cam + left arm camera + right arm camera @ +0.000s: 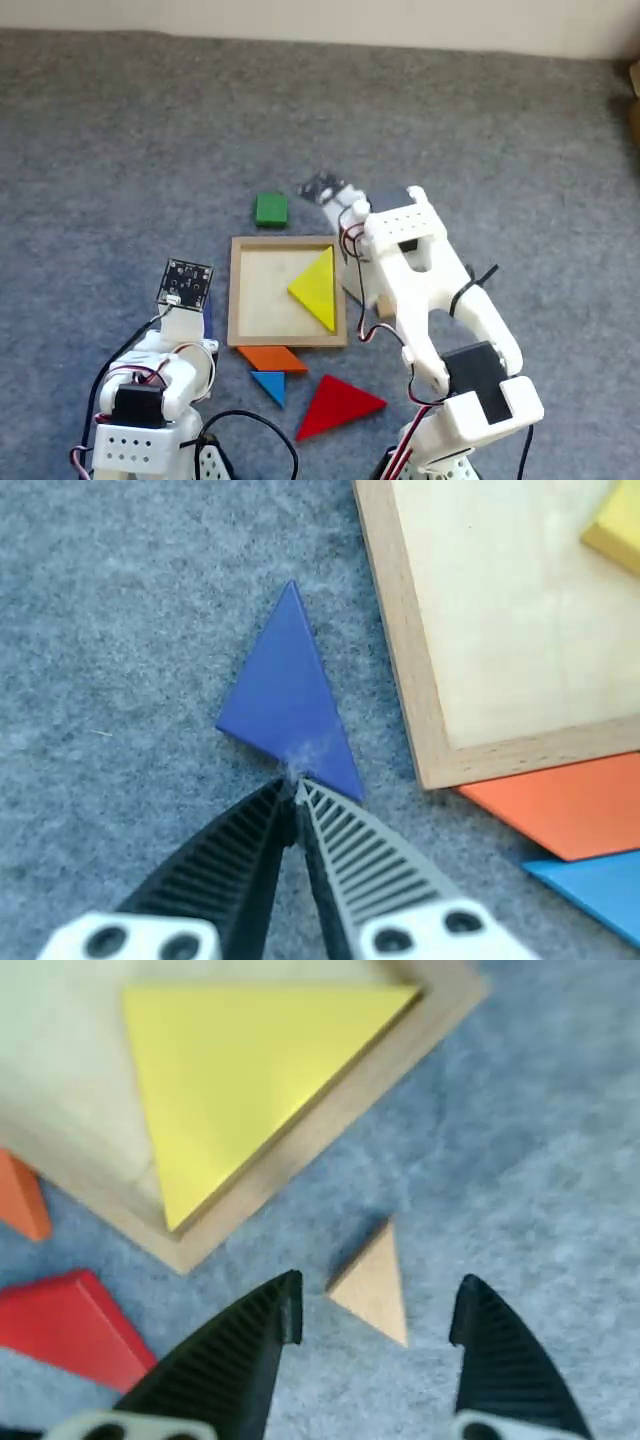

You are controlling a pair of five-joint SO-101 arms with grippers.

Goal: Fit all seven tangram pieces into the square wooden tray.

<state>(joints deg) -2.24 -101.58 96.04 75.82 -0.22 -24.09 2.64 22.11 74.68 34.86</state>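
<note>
The square wooden tray (233, 290) lies on the grey felt tabletop (120, 150) and holds one yellow triangle (318, 288). Around it lie a green square (270, 208), an orange parallelogram (272, 358), a light blue triangle (270, 385) and a red triangle (335, 405). The left wrist view adds a dark blue triangle (290, 705) beside the tray, with the left fingers (240, 860) pressed together at its edge. The right wrist view adds a small tan wooden triangle (375, 1285) between the spread right fingers (240, 1350).

Grey carpet (120, 150), pale wall (300, 20) beyond
</note>
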